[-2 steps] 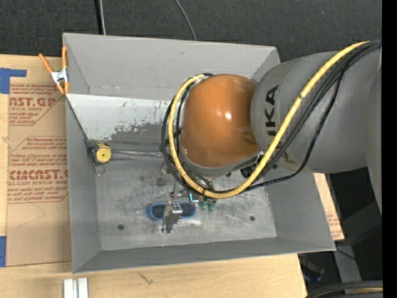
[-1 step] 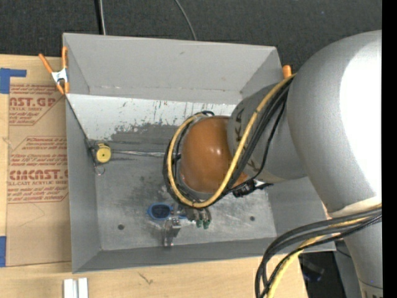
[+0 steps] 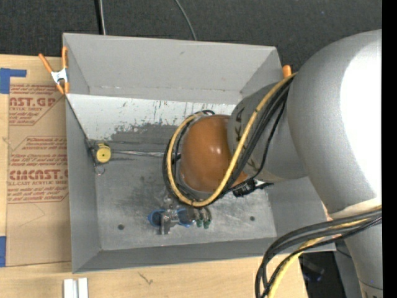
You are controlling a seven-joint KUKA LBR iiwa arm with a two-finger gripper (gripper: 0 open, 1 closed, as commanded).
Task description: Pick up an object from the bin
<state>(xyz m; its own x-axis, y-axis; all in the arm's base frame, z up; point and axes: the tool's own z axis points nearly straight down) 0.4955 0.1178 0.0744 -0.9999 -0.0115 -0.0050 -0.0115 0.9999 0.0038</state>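
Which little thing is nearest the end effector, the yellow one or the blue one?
The blue thing, right beside the end effector. The round yellow thing sits far off by the left wall of the bin.

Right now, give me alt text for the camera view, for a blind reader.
The arm's gripper is low over the front of the grey bin, beside a small blue thing. A small yellow round thing lies by the view's left wall.
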